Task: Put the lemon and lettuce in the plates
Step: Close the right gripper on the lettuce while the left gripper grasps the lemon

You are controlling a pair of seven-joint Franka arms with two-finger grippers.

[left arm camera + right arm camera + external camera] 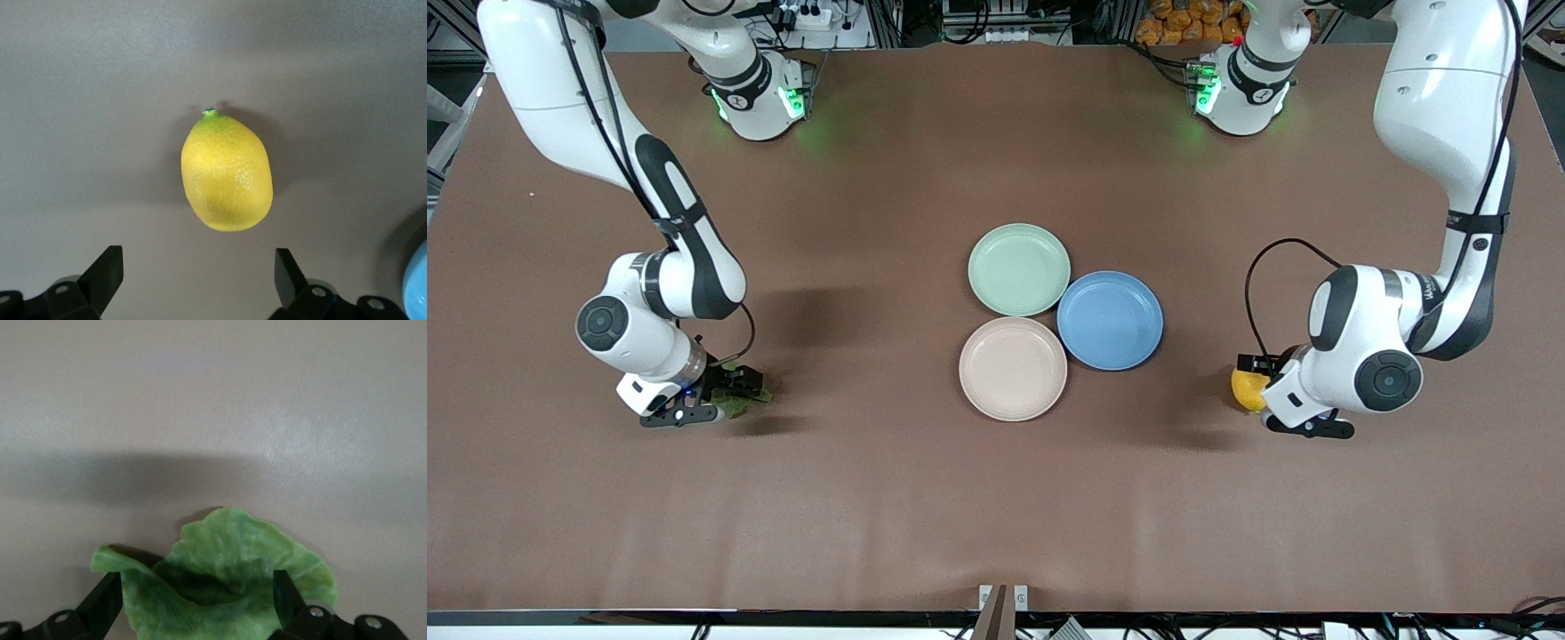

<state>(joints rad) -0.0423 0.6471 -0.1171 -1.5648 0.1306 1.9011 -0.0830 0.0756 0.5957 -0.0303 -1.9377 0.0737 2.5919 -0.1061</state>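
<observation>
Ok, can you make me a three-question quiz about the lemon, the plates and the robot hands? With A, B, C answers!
1. Where does the small oval bright yellow lemon lie?
A. in the blue plate
B. on the brown table, below the left gripper
C. on the crinkled green lettuce leaf

2. How many round shallow plates are on the table?
A. two
B. three
C. five

3. How are the right gripper's fingers?
A. open, on either side of the lettuce leaf
B. shut on the lemon
C. shut on a plate

Answers:
1 B: the left wrist view shows the lemon on the brown table ahead of the left gripper.
2 B: a mint green plate, a blue plate and a beige-pink plate sit together.
3 A: the right wrist view shows its fingers apart, with the crinkled green lettuce leaf between them.
</observation>
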